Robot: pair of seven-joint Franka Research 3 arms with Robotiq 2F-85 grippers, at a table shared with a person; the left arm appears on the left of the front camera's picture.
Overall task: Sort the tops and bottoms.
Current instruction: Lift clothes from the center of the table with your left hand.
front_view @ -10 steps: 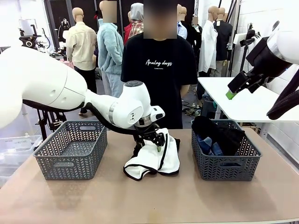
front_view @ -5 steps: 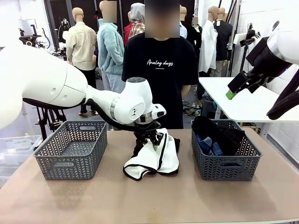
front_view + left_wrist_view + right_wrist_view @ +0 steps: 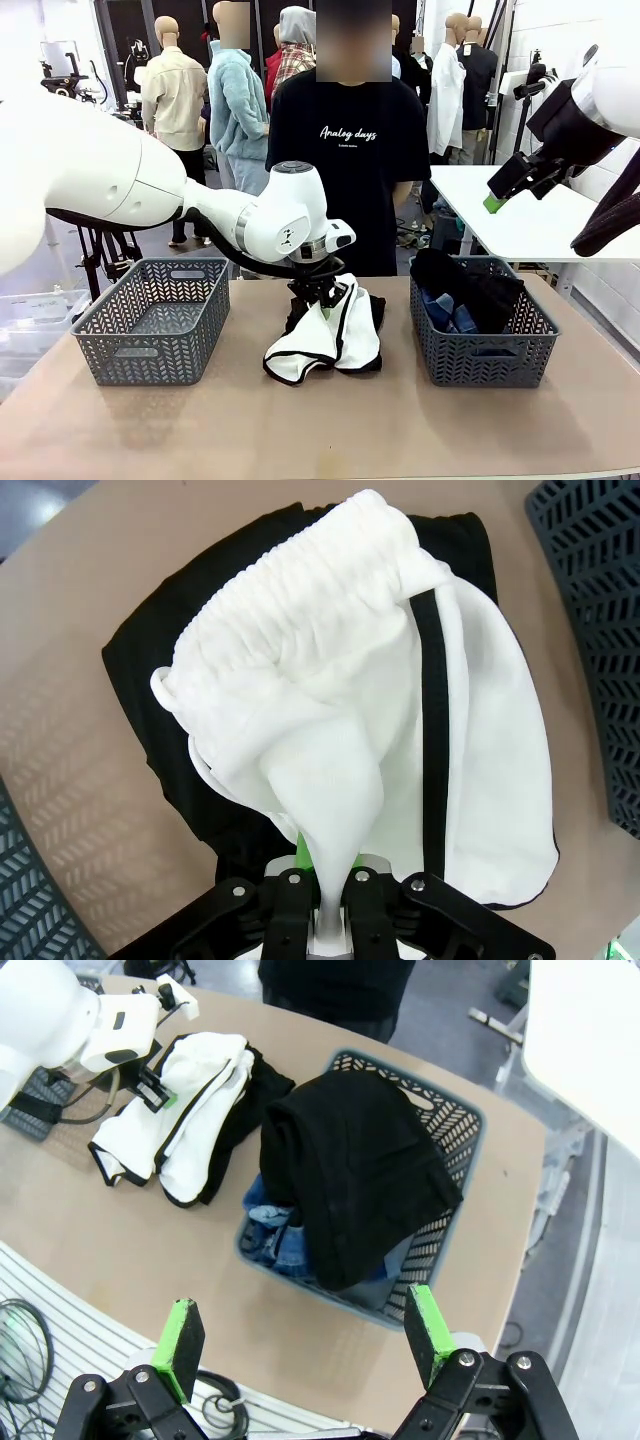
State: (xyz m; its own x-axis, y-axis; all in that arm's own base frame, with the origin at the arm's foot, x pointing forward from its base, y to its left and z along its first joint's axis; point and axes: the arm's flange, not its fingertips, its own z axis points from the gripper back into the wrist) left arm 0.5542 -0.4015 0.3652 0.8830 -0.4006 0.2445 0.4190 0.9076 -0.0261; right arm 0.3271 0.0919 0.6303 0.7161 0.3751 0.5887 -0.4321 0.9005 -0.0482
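A white garment with black edging [image 3: 325, 345] [image 3: 400, 730] [image 3: 195, 1095] lies at the table's middle, partly over a black piece [image 3: 376, 308] [image 3: 160, 710] [image 3: 255, 1085]. My left gripper [image 3: 322, 303] [image 3: 333, 905] is shut on a pinched fold of the white fabric, which rises to a peak between the fingers. Another black piece [image 3: 480, 285] [image 3: 350, 1160] is draped over the blue denim piece [image 3: 445, 312] [image 3: 275, 1240] inside the right basket. High above the table's right side my right gripper [image 3: 497, 198] [image 3: 303, 1312] hangs open, holding nothing.
A bare grey basket [image 3: 150, 320] stands at the left, and the grey right basket [image 3: 480, 358] [image 3: 470, 1125] holds the clothes. A person [image 3: 345, 150] stands at the far edge. A white side table [image 3: 500, 225] is beyond the right basket.
My left gripper has closed on the white garment and drawn a fold of it upward, bunching the cloth slightly. The right arm has stayed still.
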